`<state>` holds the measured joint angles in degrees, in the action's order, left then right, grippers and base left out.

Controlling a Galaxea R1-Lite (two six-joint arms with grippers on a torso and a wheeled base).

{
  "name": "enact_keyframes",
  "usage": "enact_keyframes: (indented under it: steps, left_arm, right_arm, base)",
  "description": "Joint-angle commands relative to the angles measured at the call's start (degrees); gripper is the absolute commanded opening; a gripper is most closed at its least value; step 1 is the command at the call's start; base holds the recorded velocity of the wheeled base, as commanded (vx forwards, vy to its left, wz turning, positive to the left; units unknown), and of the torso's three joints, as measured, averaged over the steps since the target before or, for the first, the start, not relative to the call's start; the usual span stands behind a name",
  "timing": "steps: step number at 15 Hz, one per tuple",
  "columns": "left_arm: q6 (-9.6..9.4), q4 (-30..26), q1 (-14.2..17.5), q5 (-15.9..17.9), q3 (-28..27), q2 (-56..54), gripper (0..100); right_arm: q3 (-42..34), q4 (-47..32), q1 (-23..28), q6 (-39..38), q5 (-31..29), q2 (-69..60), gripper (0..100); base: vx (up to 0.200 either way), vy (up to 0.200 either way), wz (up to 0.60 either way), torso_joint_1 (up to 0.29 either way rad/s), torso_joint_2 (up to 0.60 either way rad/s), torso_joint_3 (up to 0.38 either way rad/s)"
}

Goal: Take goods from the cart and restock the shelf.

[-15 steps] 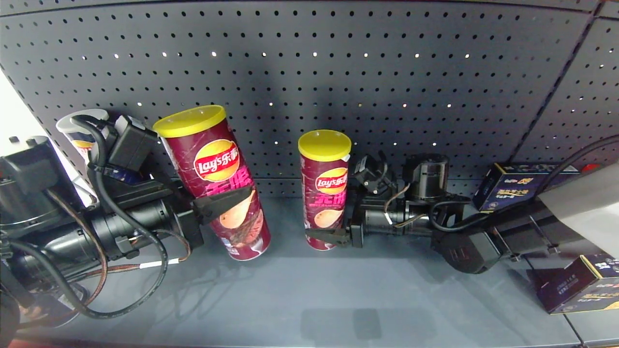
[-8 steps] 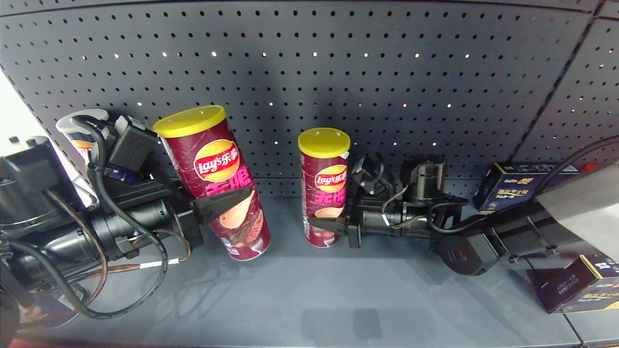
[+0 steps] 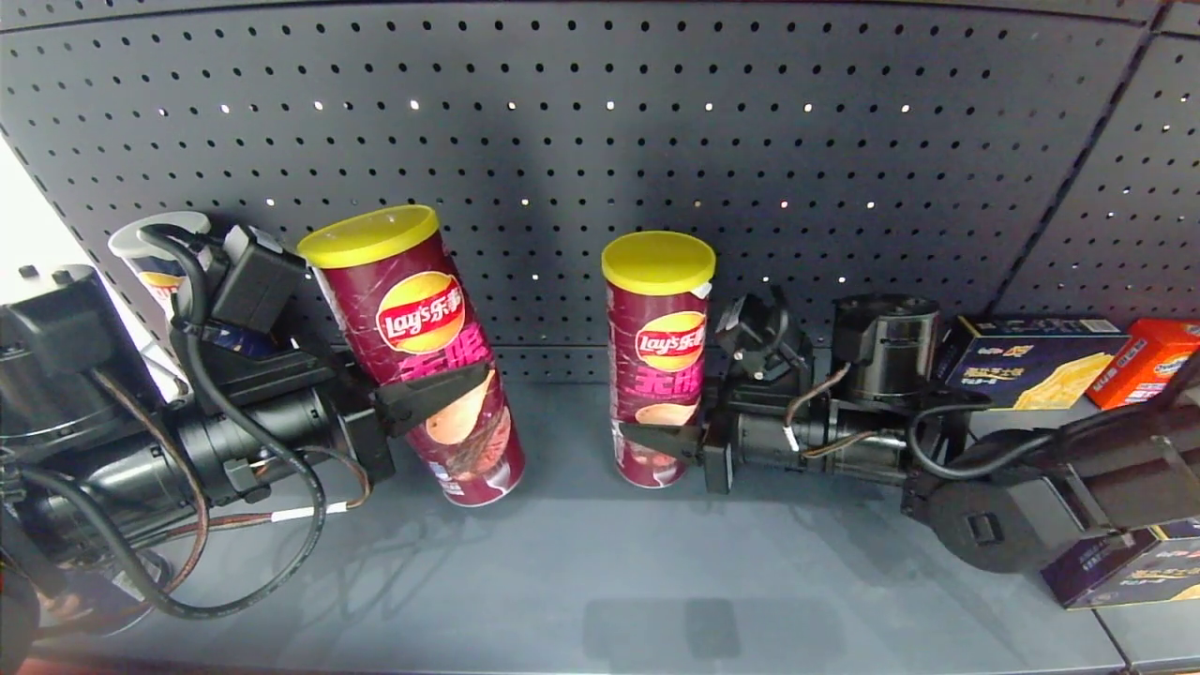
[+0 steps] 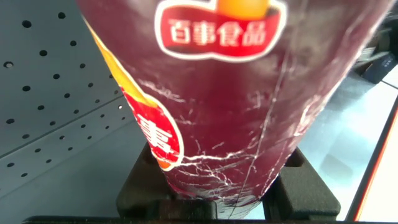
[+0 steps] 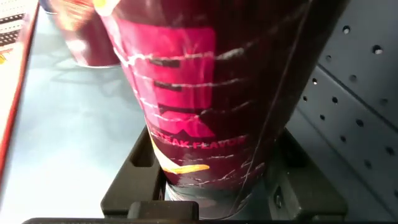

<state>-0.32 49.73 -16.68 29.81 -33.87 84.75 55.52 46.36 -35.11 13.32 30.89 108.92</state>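
Grip: left gripper (image 3: 448, 401) on tilted can (image 3: 412, 314) — right gripper (image 3: 658, 429) on upright can (image 3: 664, 349).

From where I stand, the left arm (image 3: 234, 441) is all matte black: fat cylindrical links and a boxy black camera module (image 3: 251, 281). A thick black cable (image 3: 225, 607) loops off it, beside a thin brown cable (image 3: 200, 525) and a white tag (image 3: 295, 513). The left gripper (image 3: 459, 375) has flat black fingers (image 3: 422, 398) tapering to wedges. The right arm (image 3: 825, 445) is black too, with a round-capped motor housing (image 3: 886, 342), brown and black wires (image 3: 814, 394), and a disc-shaped joint cover (image 3: 975, 530) bearing a small rectangular recess. The right gripper (image 3: 656, 417) matches, its base a black notched block (image 5: 134, 180).
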Motion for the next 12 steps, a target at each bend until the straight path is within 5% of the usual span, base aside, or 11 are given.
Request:
enact_keyframes:
  steps: [1, 8, 12]
  left_arm:
    - [-0.03, 0.02, -0.02, -0.10, -0.24, -0.02, 0]
    - [-0.30, -0.16, -0.02, -1.77, 0.03, -0.20, 0]
    - [-0.30, -0.16, -0.02, -1.94, 0.20, -0.20, 0]
  right_arm:
    - [-6.21, 1.54, -1.19, 0.04, -1.89, -6.62, 0]
    - [-24.75, 17.10, -7.87, -2.87, -9.36, -8.99, 0]
    - [-26.95, 19.82, -11.47, -6.03, -12.52, -8.20, 0]
  base:
    - [0.000, 0.000, 0.00, 0.000, 0.00, 0.000]
    - [0.000, 0.000, 0.00, 0.000, 0.00, 0.000]
    - [0.000, 0.000, 0.00, 0.000, 0.00, 0.000]
